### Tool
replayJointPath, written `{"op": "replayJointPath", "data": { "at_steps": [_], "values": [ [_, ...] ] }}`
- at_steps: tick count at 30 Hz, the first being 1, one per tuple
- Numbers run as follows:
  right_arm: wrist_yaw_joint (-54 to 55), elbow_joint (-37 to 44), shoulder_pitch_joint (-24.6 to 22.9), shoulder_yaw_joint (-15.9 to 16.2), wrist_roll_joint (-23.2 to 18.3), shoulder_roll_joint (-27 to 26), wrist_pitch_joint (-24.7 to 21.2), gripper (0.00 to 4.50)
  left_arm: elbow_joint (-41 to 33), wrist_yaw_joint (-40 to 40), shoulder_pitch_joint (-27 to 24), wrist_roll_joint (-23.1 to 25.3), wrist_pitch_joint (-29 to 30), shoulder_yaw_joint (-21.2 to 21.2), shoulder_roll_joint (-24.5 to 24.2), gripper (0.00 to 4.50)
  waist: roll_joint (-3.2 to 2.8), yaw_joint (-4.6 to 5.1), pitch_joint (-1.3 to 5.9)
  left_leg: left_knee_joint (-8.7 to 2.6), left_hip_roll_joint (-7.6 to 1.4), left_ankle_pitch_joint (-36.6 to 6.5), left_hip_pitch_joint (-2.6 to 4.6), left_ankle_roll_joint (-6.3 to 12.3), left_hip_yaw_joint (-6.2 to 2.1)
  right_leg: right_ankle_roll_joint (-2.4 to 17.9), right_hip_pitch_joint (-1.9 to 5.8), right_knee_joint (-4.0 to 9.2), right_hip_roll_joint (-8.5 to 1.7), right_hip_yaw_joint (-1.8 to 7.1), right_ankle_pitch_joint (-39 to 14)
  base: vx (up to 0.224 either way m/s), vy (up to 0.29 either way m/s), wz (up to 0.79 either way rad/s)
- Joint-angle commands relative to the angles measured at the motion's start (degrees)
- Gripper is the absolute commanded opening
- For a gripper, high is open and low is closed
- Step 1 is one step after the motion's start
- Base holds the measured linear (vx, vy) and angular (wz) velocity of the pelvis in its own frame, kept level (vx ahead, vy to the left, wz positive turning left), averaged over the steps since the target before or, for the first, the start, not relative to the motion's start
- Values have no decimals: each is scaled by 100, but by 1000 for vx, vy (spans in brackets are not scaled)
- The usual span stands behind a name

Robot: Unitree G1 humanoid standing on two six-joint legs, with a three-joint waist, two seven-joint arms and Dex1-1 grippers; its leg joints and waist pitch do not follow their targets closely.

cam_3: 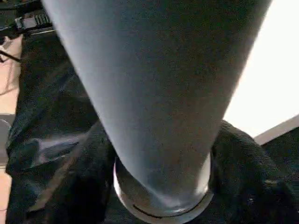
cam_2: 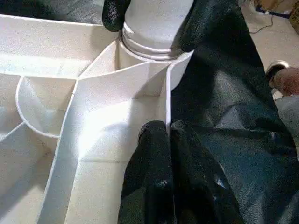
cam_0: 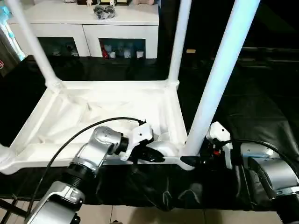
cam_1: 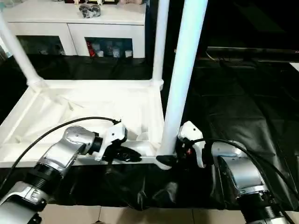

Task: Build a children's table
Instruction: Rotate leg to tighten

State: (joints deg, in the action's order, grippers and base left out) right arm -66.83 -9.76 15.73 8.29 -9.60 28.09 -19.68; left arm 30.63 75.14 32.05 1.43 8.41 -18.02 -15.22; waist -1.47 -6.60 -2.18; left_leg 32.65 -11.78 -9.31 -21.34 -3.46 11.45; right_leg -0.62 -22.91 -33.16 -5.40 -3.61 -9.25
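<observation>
Table (cam_0: 107, 109) lies upside down on the black cloth (cam_0: 252, 107) in front of you, with its legs sticking up. Your left claw (cam_2: 166, 133) is pinched shut on the near rim, close to the corner. Your right claw (cam_0: 189, 161) wraps around the bottom of the near right leg (cam_0: 219, 70), where it goes into the corner hole, with a finger (cam_2: 208, 21) on each side.

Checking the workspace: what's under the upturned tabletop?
A black cloth lies under the upturned tabletop, spreading past its edges and draping over the near edge. Whatever surface supports the cloth is covered, so it cannot be identified.
</observation>
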Motion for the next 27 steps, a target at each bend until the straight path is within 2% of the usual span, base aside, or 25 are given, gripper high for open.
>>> {"op": "replayJointPath", "data": {
  "at_steps": [1, 9, 13, 14, 17, 18, 19, 20, 21, 22, 23, 25, 26, 27],
  "values": [
    [-506, 309, -55, 614, -242, -198, -20, 271, -20, -139, 285, -93, -90, -44, 153, 0, 108, 9, 298, -382, -163, -1692, 102, 196, -81, 1078, 206, 408, -283, 190, -1969, 0, 0, 0],
    [-490, 343, -88, 645, -253, -283, -47, 254, -69, -230, 229, -98, -44, -18, 156, 0, 96, 19, 277, -392, -165, -1691, 97, 200, -87, 1054, 199, 414, -285, 193, -2034, 0, 0, 0],
    [586, 21, -43, 256, -137, -803, -16, 254, -116, -804, 181, -24, 112, 113, 347, 0, 97, 32, 267, -403, -156, -1795, 102, 141, -92, 1023, 179, 435, -296, 195, -2192, 0, 0, 0],
    [1320, -277, 55, 38, -15, -1154, -22, 254, -170, -1124, 166, 9, 219, 183, 469, 0, 96, 61, 262, -414, -143, -1879, 107, 65, -105, 985, 174, 454, -304, 181, -2380, 0, 0, 0],
    [1871, -539, 147, -105, 75, -1450, 55, 254, -226, -1407, 148, 49, 310, 221, 590, 0, 107, 155, 247, -445, -121, -2081, 103, -40, -152, 751, 185, 510, -306, 140, -2915, 0, 0, 0],
    [2151, -671, 199, -166, 120, -1612, 129, 253, -253, -1578, 140, 67, 374, 245, 673, 0, 100, 187, 244, -442, -128, -2158, 115, -58, -146, 726, 151, 529, -307, 154, -2946, 0, 0, 0],
    [2447, -786, 260, -241, 148, -1771, 106, 253, -280, -1699, 133, 74, 431, 259, 751, 0, 95, 198, 250, -441, -127, -2166, 123, -77, -152, 735, 148, 526, -312, 154, -2934, 0, 0, 0],
    [2788, -919, 338, -319, 194, -1942, 114, 252, -303, -1869, 129, 96, 474, 278, 845, 0, 104, 236, 253, -453, -118, -2141, 84, -98, -168, 735, 175, 514, -310, 139, -2911, 0, 0, 0],
    [3366, -1137, 482, -491, 268, -2207, 80, 252, -335, -2104, 128, 131, 534, 290, 986, 0, 154, 250, 274, -451, -115, -2088, 80, -87, -163, 710, 185, 517, -301, 136, -2835, 0, 0, 0],
    [3603, -1230, 542, -573, 300, -2312, 73, 252, -349, -2195, 126, 147, 559, 289, 1042, 0, 136, 256, 268, -449, -114, -2070, 87, -92, -159, 735, 165, 504, -302, 150, -2782, 0, 0, 0],
    [3692, -1274, 571, -602, 308, -2368, 82, 252, -360, -2237, 121, 155, 568, 282, 1079, 0, 123, 287, 264, -444, -109, -2096, 104, -94, -153, 777, 149, 517, -297, 151, -2753, 0, 0, 0],
    [3947, -1399, 648, -597, 438, -2536, 327, 252, -414, -2348, 90, 187, 582, 214, 1204, 0, 181, 276, 282, -426, -121, -1918, 94, -2, -131, 806, 154, 489, -303, 176, -2532, 0, 0, 0],
    [4020, -1433, 681, -588, 450, -2647, 470, 252, -457, -2408, 61, 217, 577, 149, 1264, 0, 163, 268, 284, -427, -122, -1866, 92, -1, -128, 817, 157, 485, -304, 180, -2462, 0, 0, 0],
    [4030, -1436, 691, -602, 416, -2693, 483, 252, -471, -2429, 49, 231, 572, 125, 1274, 0, 201, 268, 289, -423, -120, -1753, 75, 38, -119, 836, 170, 463, -298, 182, -2308, 0, 0, 0]
  ]
}}
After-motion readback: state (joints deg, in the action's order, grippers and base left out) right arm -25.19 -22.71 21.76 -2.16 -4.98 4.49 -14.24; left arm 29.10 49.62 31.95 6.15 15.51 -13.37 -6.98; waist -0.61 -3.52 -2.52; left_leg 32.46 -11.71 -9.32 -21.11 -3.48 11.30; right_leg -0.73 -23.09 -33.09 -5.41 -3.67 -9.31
